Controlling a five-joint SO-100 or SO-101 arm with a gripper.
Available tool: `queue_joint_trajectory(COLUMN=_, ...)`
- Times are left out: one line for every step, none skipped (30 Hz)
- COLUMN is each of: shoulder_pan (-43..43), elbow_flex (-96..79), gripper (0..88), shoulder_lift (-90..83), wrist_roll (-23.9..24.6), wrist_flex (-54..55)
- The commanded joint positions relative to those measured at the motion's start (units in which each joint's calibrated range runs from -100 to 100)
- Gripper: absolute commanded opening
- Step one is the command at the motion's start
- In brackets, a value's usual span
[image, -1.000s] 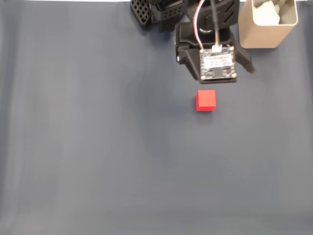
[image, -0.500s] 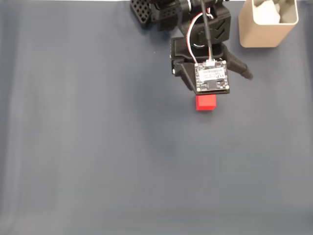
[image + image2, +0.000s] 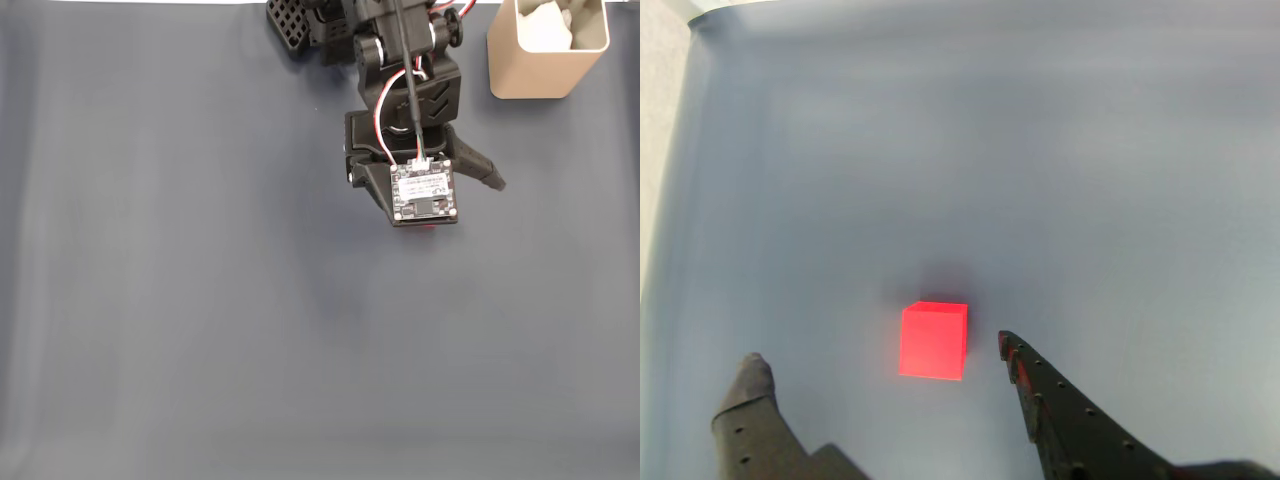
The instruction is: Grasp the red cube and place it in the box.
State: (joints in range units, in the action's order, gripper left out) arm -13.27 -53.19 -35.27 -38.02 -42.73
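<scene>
In the wrist view the red cube (image 3: 933, 340) lies on the grey-blue cloth, just ahead of my open gripper (image 3: 878, 358) and roughly between its two fingertips, closer to the right finger (image 3: 1040, 385) than to the left one (image 3: 750, 385). From the fixed view the arm's wrist board covers the cube almost wholly; only a red sliver (image 3: 429, 227) peeks out under it. The gripper (image 3: 425, 215) hangs over that spot. The tan box (image 3: 545, 60) stands at the top right, well apart from the arm.
The arm's black base (image 3: 320, 25) sits at the top edge of the cloth in the fixed view. In the wrist view the cloth's edge and a pale surface (image 3: 660, 120) show at the far left.
The arm has reached forward and down over the cube, so its wrist board now covers the cube in the fixed view. The cube has not moved.
</scene>
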Motion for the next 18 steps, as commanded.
queue_joint_trajectory(shoulder_pan=-0.19, elbow_flex=0.32, gripper=51.5, shoulder_lift=0.69, wrist_roll=-0.29, wrist_flex=1.74)
queue_joint_trajectory(shoulder_pan=-0.12, elbow_flex=0.13, gripper=51.5, shoulder_lift=1.04, wrist_roll=-0.34, wrist_flex=1.98)
queue_joint_trajectory(shoulder_pan=-0.12, elbow_flex=-0.14, gripper=51.4, shoulder_lift=1.21, wrist_roll=-0.39, wrist_flex=2.15)
queue_joint_trajectory(shoulder_pan=-0.19, elbow_flex=-0.78, gripper=51.4, shoulder_lift=1.47, wrist_roll=-0.44, wrist_flex=2.39)
queue_joint_trajectory(shoulder_pan=-0.33, elbow_flex=-1.23, gripper=51.3, shoulder_lift=1.47, wrist_roll=-0.44, wrist_flex=2.64)
queue_joint_trajectory(shoulder_pan=-0.40, elbow_flex=-1.78, gripper=51.3, shoulder_lift=1.47, wrist_roll=-0.44, wrist_flex=2.97)
queue_joint_trajectory(shoulder_pan=-0.54, elbow_flex=-2.15, gripper=51.2, shoulder_lift=1.47, wrist_roll=-0.39, wrist_flex=3.13)
queue_joint_trajectory(shoulder_pan=-0.76, elbow_flex=-2.51, gripper=51.2, shoulder_lift=1.47, wrist_roll=-0.34, wrist_flex=3.13)
queue_joint_trajectory(shoulder_pan=-0.97, elbow_flex=-2.78, gripper=51.2, shoulder_lift=1.47, wrist_roll=-0.24, wrist_flex=3.13)
queue_joint_trajectory(shoulder_pan=-1.18, elbow_flex=-3.06, gripper=51.1, shoulder_lift=1.47, wrist_roll=-0.10, wrist_flex=3.13)
queue_joint_trajectory(shoulder_pan=-1.32, elbow_flex=-3.33, gripper=51.1, shoulder_lift=1.47, wrist_roll=0.00, wrist_flex=3.13)
queue_joint_trajectory(shoulder_pan=-1.47, elbow_flex=-3.60, gripper=51.1, shoulder_lift=1.38, wrist_roll=0.15, wrist_flex=2.97)
queue_joint_trajectory(shoulder_pan=-1.61, elbow_flex=-3.97, gripper=51.0, shoulder_lift=1.21, wrist_roll=0.24, wrist_flex=2.97)
queue_joint_trajectory(shoulder_pan=-1.75, elbow_flex=-4.33, gripper=51.0, shoulder_lift=1.04, wrist_roll=0.29, wrist_flex=2.97)
queue_joint_trajectory(shoulder_pan=-1.82, elbow_flex=-4.79, gripper=50.9, shoulder_lift=0.78, wrist_roll=0.29, wrist_flex=3.05)
queue_joint_trajectory(shoulder_pan=-1.82, elbow_flex=-5.24, gripper=50.9, shoulder_lift=0.60, wrist_roll=0.34, wrist_flex=3.13)
queue_joint_trajectory(shoulder_pan=-1.89, elbow_flex=-5.52, gripper=50.8, shoulder_lift=0.52, wrist_roll=0.34, wrist_flex=3.13)
queue_joint_trajectory(shoulder_pan=-1.96, elbow_flex=-5.88, gripper=50.8, shoulder_lift=0.43, wrist_roll=0.34, wrist_flex=3.21)
